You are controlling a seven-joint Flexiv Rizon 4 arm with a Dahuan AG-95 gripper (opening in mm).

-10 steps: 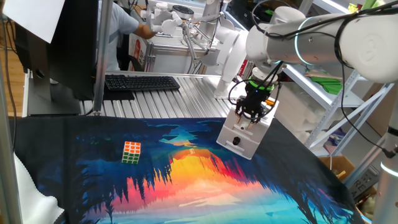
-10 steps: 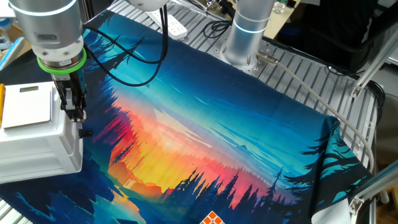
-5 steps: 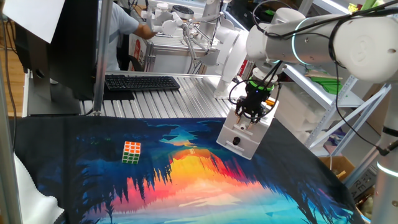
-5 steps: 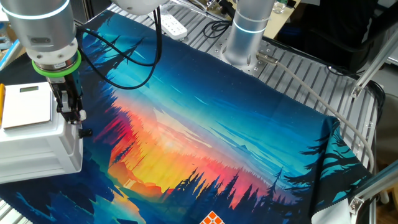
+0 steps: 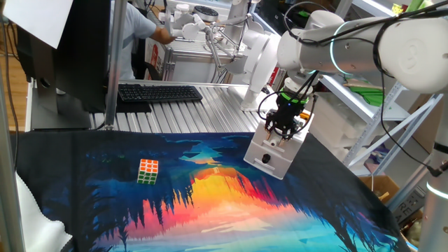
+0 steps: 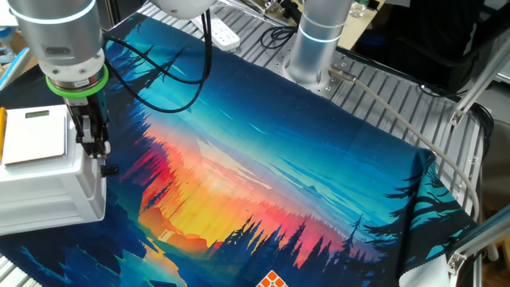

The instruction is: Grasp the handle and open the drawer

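The drawer (image 5: 275,155) is a small white box unit on the mat at the right; it also shows at the left edge of the other fixed view (image 6: 48,187). Its handle (image 5: 267,158), a small round black knob, sticks out of the front panel and shows in the other view (image 6: 110,170) too. My gripper (image 5: 283,138) points straight down over the front edge of the unit's top, just above the knob and apart from it (image 6: 97,148). Its fingers stand a little apart with nothing between them.
A multicoloured puzzle cube (image 5: 148,171) sits on the mat at the left. A keyboard (image 5: 159,92) and a monitor stand (image 5: 110,63) are behind the mat. The arm's base (image 6: 315,40) stands at the mat's far edge, and cables (image 6: 167,88) hang near the gripper.
The gripper has moved only slightly down above the knob. The drawer and the cube have not moved.
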